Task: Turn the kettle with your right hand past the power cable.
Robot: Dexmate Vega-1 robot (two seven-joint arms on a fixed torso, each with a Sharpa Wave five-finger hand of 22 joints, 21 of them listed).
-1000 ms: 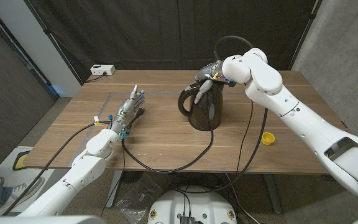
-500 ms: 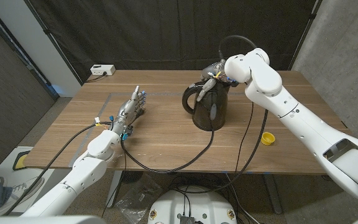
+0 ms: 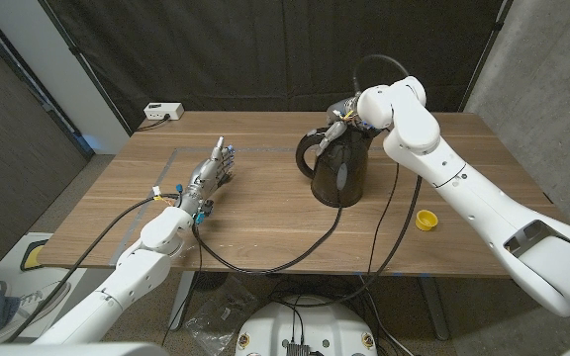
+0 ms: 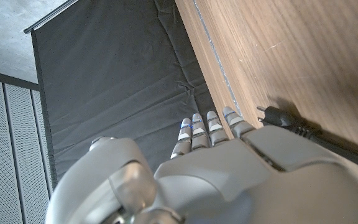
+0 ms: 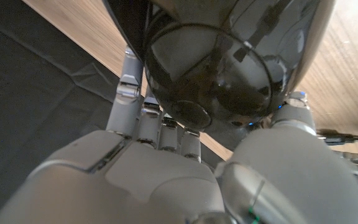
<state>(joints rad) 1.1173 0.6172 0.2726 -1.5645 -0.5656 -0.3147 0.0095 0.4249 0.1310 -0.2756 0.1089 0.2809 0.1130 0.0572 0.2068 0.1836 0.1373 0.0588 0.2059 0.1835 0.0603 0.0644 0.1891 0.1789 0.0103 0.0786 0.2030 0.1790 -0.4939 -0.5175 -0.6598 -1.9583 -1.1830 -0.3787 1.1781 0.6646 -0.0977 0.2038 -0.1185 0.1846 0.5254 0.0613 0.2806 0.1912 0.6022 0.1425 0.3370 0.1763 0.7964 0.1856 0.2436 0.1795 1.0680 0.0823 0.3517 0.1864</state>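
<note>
A dark, glossy kettle stands upright on the wooden table, right of the middle, its handle pointing to the left. My right hand grips its top from behind. In the right wrist view the fingers and thumb rest against the kettle's top. A black power cable runs from the kettle's front in a curve along the near edge toward my left arm. My left hand hovers over the table's left part with fingers stretched out, holding nothing.
A small yellow cap lies near the right front edge. A white power box sits at the far left corner. A black plug lies on the wood beside my left hand. Black curtains hang behind the table.
The kettle has moved a little to the right with my right hand on it, and its handle has swung toward the far edge. The left hand has stayed put.
</note>
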